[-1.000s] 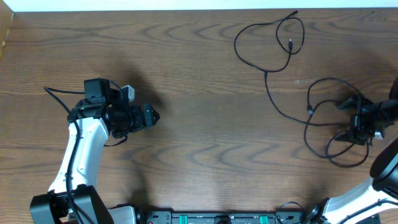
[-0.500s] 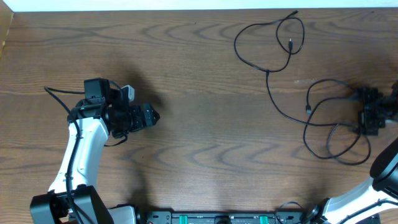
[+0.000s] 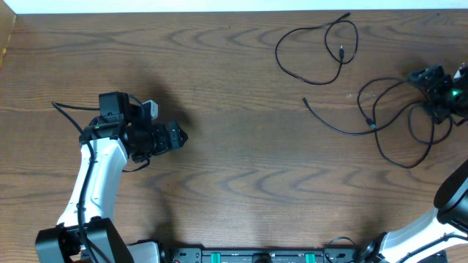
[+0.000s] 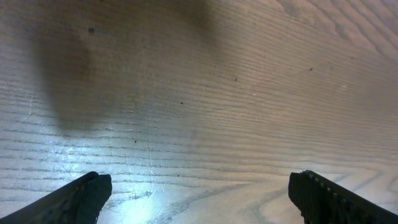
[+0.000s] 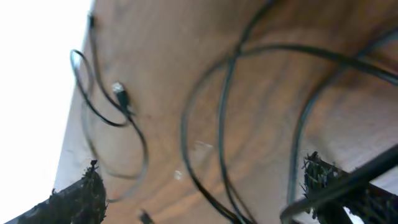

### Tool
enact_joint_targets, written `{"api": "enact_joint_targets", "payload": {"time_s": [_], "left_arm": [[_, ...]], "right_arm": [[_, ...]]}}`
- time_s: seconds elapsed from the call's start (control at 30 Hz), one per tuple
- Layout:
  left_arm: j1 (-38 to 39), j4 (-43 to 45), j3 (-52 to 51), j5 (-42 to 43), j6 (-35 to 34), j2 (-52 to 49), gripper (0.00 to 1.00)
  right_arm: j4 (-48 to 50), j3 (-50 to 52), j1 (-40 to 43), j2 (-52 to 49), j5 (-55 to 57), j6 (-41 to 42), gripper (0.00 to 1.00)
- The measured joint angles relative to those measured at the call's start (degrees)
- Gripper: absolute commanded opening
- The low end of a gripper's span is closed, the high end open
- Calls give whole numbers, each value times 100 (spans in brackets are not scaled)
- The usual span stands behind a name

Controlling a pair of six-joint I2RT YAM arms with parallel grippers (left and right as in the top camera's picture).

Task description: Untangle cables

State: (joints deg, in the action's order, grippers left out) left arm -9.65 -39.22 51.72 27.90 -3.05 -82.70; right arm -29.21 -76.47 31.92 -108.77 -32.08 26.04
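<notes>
The left arm (image 3: pixel 99 172) is being held bent over the table (image 3: pixel 241 88), well apart from the right pincer (image 3: pixel 431 89), with the left pincer (image 3: pixel 178 135) being pointed across the bare wood toward it. Its fingers (image 4: pixel 87 194) are being kept wide apart with nothing between them. The right arm (image 3: pixel 455 196) is being reached in from the table's corner, and the right pincer is being held low with its jaws spread wide and nothing clamped between them. The tangled cable (image 3: pixel 344 133) is lying just beside the right pincer and partly under it. In the right wrist view one strand is being seen crossing at a fingertip (image 5: pixel 329 186), though whether it is caught there cannot be told. The looped cable (image 3: pixel 314 82), with its small plug (image 3: pixel 341 52), is lying near the right pincer, on the side toward the table's far edge. Compared with a second ago, the right pincer is being found closer to the far edge, and the tangled cable's coils are being found shifted along with it. The long strand that was running into the looped cable's lower bend is now being seen apart from it, its free end (image 3: pixel 304 101) lying loose on the wood. The left arm is being found unmoved.
</notes>
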Motion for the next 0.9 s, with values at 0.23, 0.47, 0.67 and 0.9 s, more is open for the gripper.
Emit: {"api": "enact_joint_targets", "payload": {"time_s": [0.23,0.47,0.67,0.9], "left_arm": [[0,2,0,0,0,0,98],[0,2,0,0,0,0,98],[0,2,0,0,0,0,98],[0,2,0,0,0,0,98]], "right_arm": [[-1019,15,-24,1220,2205,-391,99],[-1624,-4,-72,3265,2435,-551,99],[-2323,-7,-107,4205,1316,-581,99],[-3357,-7,-109,4942,721,-608,99]]}}
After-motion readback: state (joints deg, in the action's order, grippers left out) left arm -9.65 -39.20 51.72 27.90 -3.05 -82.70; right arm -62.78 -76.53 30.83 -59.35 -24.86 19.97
